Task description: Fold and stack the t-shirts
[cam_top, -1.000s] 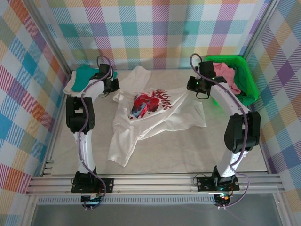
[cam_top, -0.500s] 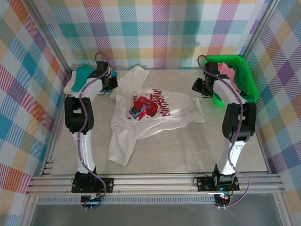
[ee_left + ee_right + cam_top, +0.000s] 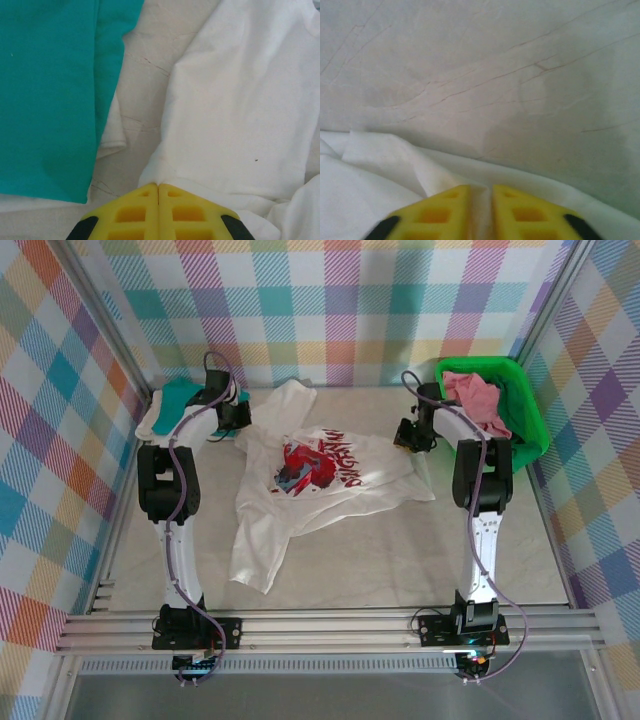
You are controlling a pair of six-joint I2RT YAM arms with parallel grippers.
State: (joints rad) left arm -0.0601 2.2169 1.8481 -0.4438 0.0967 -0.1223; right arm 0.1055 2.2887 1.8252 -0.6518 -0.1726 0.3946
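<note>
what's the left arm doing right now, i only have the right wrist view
observer: the left fingers are shut on the far-left corner of the white t-shirt, right beside a teal t-shirt.
operator: ok and what's off to my right
observer: a green basket with pink cloth in it sits in the far-right corner, close beside your arm.
</note>
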